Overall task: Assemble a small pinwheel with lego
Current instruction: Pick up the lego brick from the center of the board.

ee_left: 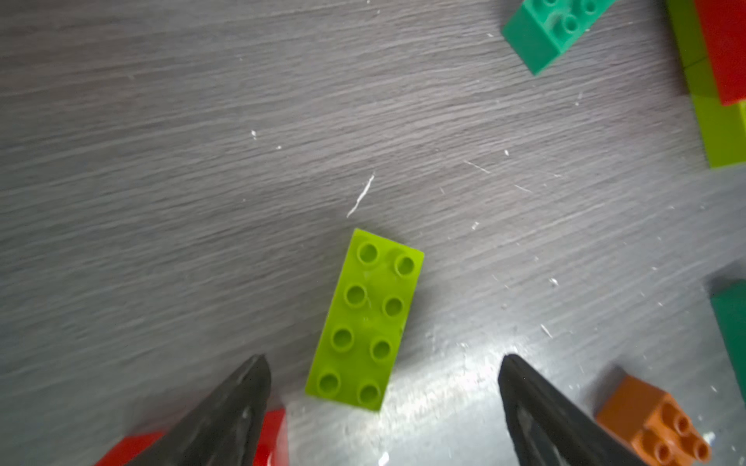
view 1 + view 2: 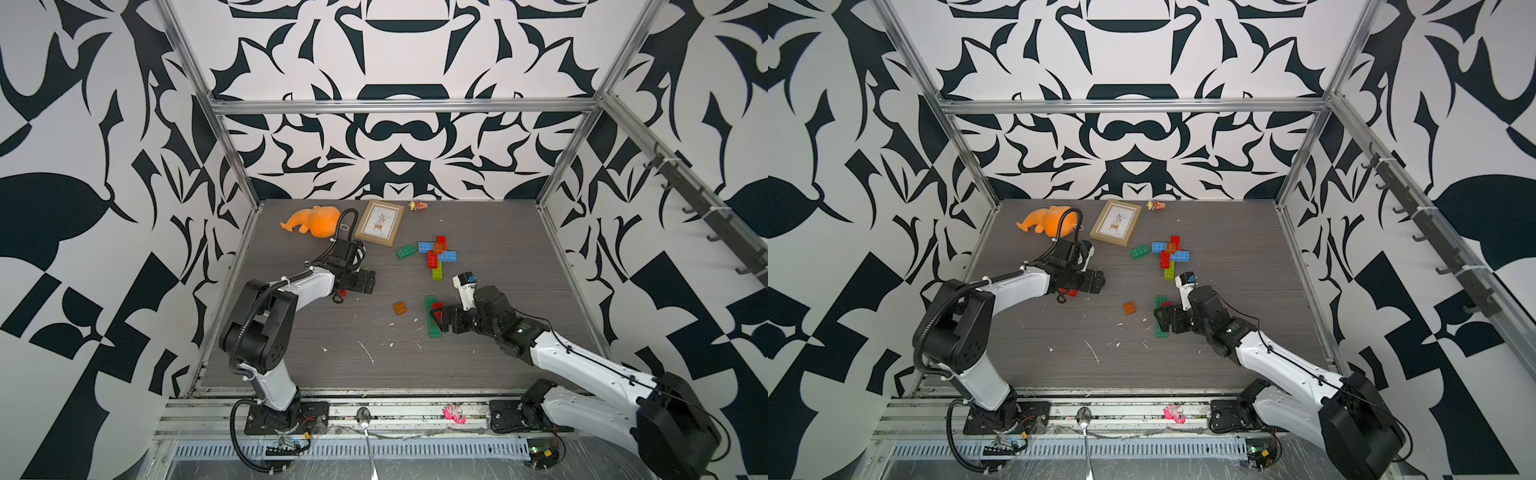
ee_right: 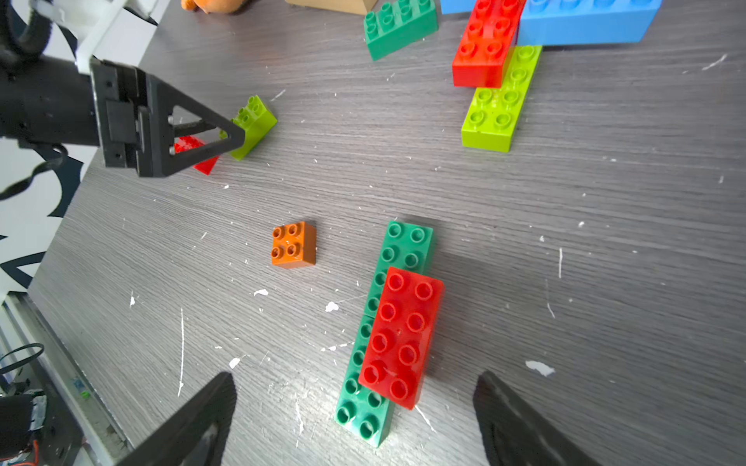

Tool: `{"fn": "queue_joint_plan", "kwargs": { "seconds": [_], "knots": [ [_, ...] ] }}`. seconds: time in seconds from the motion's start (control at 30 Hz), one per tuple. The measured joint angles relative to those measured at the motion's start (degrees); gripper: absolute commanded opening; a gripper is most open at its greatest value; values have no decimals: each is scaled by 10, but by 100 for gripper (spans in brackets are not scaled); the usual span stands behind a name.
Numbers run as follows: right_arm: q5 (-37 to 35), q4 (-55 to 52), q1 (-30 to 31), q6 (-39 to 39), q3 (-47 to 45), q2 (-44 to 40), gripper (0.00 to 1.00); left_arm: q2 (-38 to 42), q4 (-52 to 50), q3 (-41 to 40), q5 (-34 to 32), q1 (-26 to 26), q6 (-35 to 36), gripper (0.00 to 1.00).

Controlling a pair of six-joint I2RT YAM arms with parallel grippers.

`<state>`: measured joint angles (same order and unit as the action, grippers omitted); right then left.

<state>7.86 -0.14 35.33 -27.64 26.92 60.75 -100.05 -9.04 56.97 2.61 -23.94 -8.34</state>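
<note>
Quick look round my cell from the remote desk: every wall (image 2: 399, 54) is covered in that loud black-and-white swirly print, back and both sides. Silver aluminium framing (image 2: 399, 106) runs across the back and down the corners. On the right-hand wall there's a dark rail of hooks (image 2: 712, 218), showing in both top views. The table (image 2: 311, 374) is dark grey with a wood grain, and it's speckled with white flecks and scratches (image 2: 365, 351). Along the near edge sits a slotted metal strip (image 2: 353, 451). Lighting is pretty even, with a bright glare patch (image 1: 444, 387) on the grain in the left wrist view.
</note>
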Motion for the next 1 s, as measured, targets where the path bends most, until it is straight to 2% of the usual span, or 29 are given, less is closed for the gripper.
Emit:
{"fn": "queue_joint_plan", "kwargs": {
  "seconds": [0.07,0.13,0.3,0.53,0.83,1.0],
  "knots": [
    [0,0,0,2,0,5,95,-14,-2,9,6,-1,3,86],
    [-2,0,0,6,0,4,95,-23,-2,16,12,-1,3,77],
    [-11,-1,0,10,0,-4,95,-24,-6,15,14,-1,0,69],
    [-16,-1,0,11,0,-9,94,0,1,-27,13,-1,-13,63],
    [-16,-1,0,11,0,-7,95,2,11,-32,-3,-15,-27,55],
    [-16,-1,0,11,0,-7,95,2,12,-35,-24,-21,-35,56]
  ]
}}
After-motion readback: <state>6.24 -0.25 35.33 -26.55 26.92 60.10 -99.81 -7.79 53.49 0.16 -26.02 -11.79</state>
